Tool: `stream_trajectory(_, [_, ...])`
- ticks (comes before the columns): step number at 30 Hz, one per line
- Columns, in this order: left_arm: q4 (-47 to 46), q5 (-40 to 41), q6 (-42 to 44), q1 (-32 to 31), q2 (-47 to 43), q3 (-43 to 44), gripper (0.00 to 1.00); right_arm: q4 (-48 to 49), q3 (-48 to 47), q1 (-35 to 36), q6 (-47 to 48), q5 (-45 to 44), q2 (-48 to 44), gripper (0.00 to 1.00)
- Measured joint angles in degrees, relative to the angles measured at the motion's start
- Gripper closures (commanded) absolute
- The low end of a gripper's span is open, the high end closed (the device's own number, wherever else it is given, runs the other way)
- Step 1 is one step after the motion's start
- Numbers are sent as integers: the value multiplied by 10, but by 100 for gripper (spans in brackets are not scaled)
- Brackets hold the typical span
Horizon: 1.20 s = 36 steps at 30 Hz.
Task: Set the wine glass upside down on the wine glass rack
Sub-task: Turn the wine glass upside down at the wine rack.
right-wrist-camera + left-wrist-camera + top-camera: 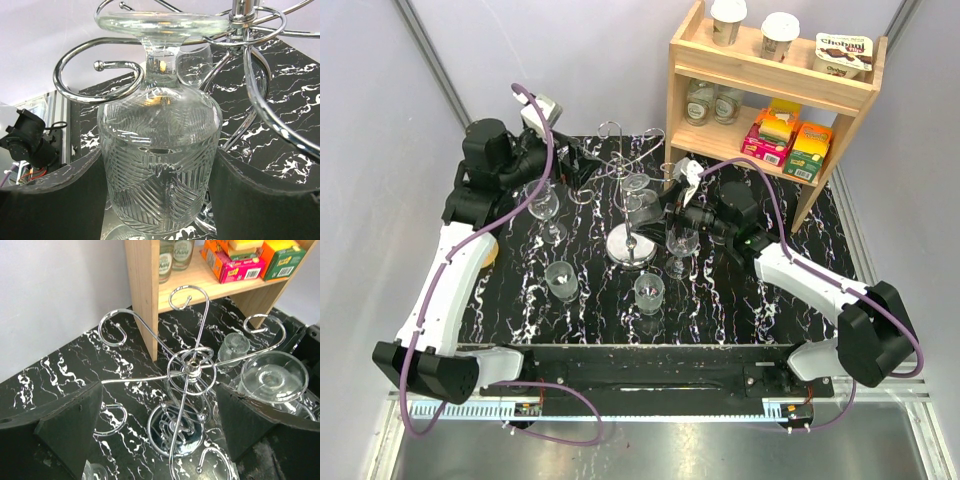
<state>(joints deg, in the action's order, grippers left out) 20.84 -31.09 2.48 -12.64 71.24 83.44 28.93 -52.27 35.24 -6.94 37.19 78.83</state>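
One inverted wine glass (160, 145) clamped in right hand (161, 192) — rim just in view below, left hand (159, 432) spread wide

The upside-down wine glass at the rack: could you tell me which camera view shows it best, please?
Right wrist: the wine glass fills the frame, stem at a curl of the wine glass rack. Left wrist shows mainly its foot; top external, a small, partly hidden shape.
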Motion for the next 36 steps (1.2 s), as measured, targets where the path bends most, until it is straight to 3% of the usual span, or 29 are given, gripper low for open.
stream_trajectory(13, [-14, 23, 5, -14, 0, -66, 1, 30, 5, 11, -28, 0, 0, 100])
stream_trajectory(24, [-35, 19, 18, -29, 0, -69, 1, 28, 26, 15, -16, -6, -2, 100])
stream_trajectory(36, [-6, -96, 99, -29, 88, 48, 2, 14, 41, 16, -10, -7, -16, 100])
